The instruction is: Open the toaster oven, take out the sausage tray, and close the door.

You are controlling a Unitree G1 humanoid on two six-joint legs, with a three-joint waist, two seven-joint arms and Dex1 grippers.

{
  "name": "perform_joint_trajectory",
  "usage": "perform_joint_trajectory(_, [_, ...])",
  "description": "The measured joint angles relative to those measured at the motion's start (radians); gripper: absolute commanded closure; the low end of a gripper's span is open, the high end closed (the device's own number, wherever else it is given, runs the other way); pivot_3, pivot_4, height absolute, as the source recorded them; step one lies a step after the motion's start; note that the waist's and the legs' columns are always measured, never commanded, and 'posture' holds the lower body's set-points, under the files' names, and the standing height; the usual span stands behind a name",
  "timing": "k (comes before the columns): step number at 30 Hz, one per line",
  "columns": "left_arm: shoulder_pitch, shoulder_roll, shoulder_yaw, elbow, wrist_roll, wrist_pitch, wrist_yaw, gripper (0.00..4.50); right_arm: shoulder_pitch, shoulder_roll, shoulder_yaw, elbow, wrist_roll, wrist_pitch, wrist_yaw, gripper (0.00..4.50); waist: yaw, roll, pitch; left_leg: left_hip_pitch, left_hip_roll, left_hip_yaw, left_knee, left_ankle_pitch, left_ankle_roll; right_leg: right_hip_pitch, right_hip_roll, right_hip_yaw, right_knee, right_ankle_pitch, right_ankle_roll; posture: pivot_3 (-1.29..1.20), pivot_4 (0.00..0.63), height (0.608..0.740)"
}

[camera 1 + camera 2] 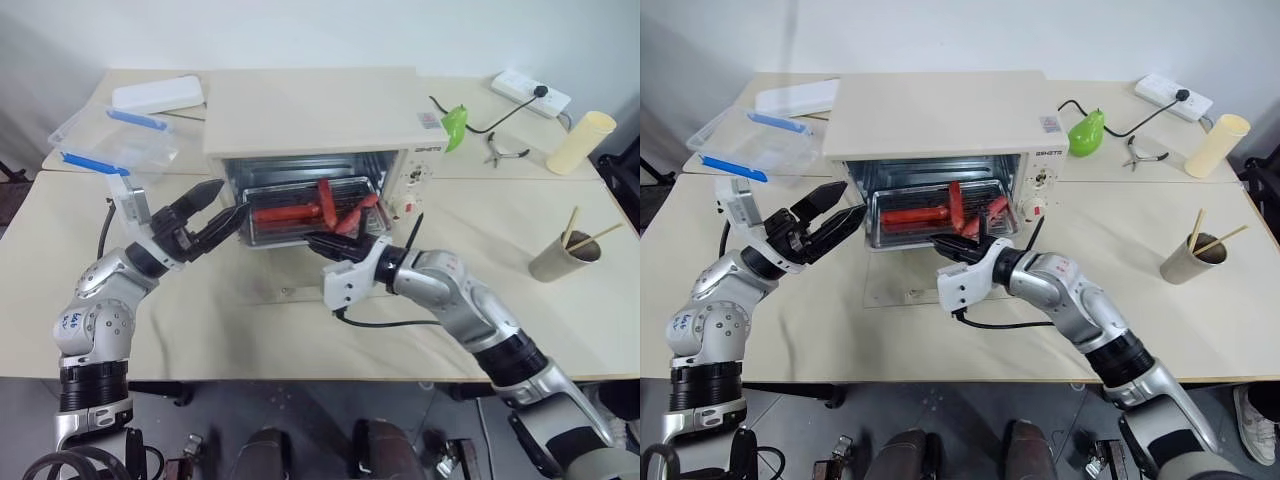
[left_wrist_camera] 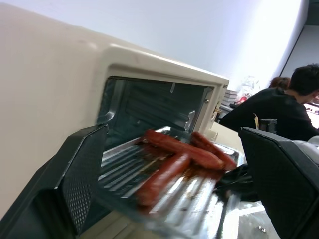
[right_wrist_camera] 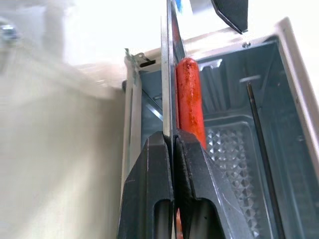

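Before me, a pale cream surface (image 1: pixel 300 330) carries the toaster oven (image 1: pixel 320 130) at its middle. A clear plastic box (image 1: pixel 110 140) and a flat white case (image 1: pixel 158 95) lie to my far left; a power strip (image 1: pixel 530 93), pliers (image 1: pixel 503 152), a cream cylinder (image 1: pixel 580 142) and a paper cup (image 1: pixel 562 258) of sticks to my right.

1. Our arms are built of rounded silver-grey shells joined by black ribbed rings.
2. Our left arm (image 1: pixel 95 320) carries a small blue marking on its silver shell, at the lower left of the frame.
3. Our right arm (image 1: pixel 470 305) shows small red markings on its silver forearm shell.
4. A white block sits at each wrist, and a black cable loops away from the right one.
5. Our left gripper (image 1: pixel 212 212) has two black tapered fingers (image 2: pixel 75 184) with a fine dimpled texture on their inner faces.
6. Our right gripper (image 1: pixel 958 247) has the same black fingers (image 3: pixel 154 189), smooth and grooved on the back.
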Motion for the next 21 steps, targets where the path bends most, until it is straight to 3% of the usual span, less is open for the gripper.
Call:
perform_joint_trajectory(11, [0.012,0.014,0.021,-0.005,-0.022,0.083,0.023,0.00,0.052,-0.073,-0.075,-0.061,0.019,-0.129,-0.021,4.49,-0.001,0.000,0.000,-0.001,0.001,0.004,0.007,0.000,0.001,0.001,0.000,0.002,0.000,0.000,0.000,0.00,0.150,0.740])
perform_joint_trajectory(18, [0.036,0.154,0.078,-0.015,-0.206,0.498,0.156,0.00,0.072,-0.110,-0.091,-0.071,0.073,-0.159,0.014,4.49,0.002,0.000,0.000,-0.001,0.002,0.001,0.007,0.000,0.001,0.002,0.000,0.003,0.000,0.000,0.000,0.00,0.150,0.740])
perform_joint_trajectory(21, [0.015,0.169,0.094,-0.014,-0.289,0.661,0.231,0.00,0.078,-0.121,-0.094,-0.084,0.105,-0.167,0.040,4.49,0.002,0.000,0.000,-0.001,0.002,0.000,0.007,0.000,0.001,0.002,0.000,0.004,0.000,0.000,0.000,0.00,0.150,0.740])
